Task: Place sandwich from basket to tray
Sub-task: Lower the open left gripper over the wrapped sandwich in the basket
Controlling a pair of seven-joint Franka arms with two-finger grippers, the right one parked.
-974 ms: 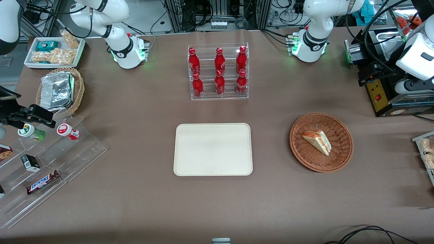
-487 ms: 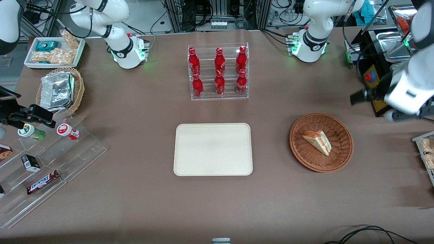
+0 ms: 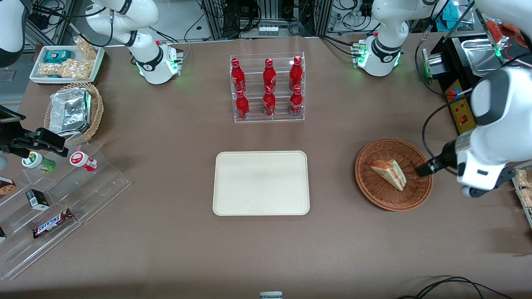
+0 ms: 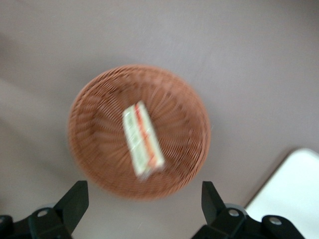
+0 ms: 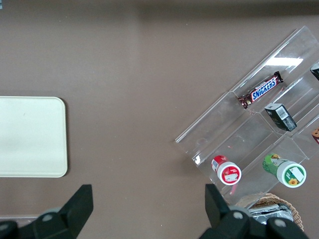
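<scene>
The sandwich [image 3: 388, 173], a white wedge with orange-red and green layers, lies in the round reddish-brown basket [image 3: 374, 195]. The cream-white tray [image 3: 261, 182] lies flat beside the basket, toward the parked arm's end, with nothing on it. My left gripper [image 3: 474, 187] hangs above the table just outside the basket's rim, toward the working arm's end. In the left wrist view its fingers [image 4: 75, 199] stand wide apart with nothing between them, the gripper [image 4: 143, 199] short of the basket [image 4: 94, 124]. The sandwich [image 4: 143, 142] and a tray corner [image 4: 294, 194] also show there.
A clear rack of red bottles [image 3: 268, 87] stands farther from the camera than the tray. A black control box [image 3: 461, 112] and a snack rack [image 3: 523, 187] flank the gripper. A paler foil-pack basket [image 3: 72, 110] and acrylic display steps [image 3: 62, 195] lie toward the parked arm's end.
My left arm has swung down and toward the camera, from beside the black control box to just outside the basket's rim. The sandwich, basket and tray have not moved.
</scene>
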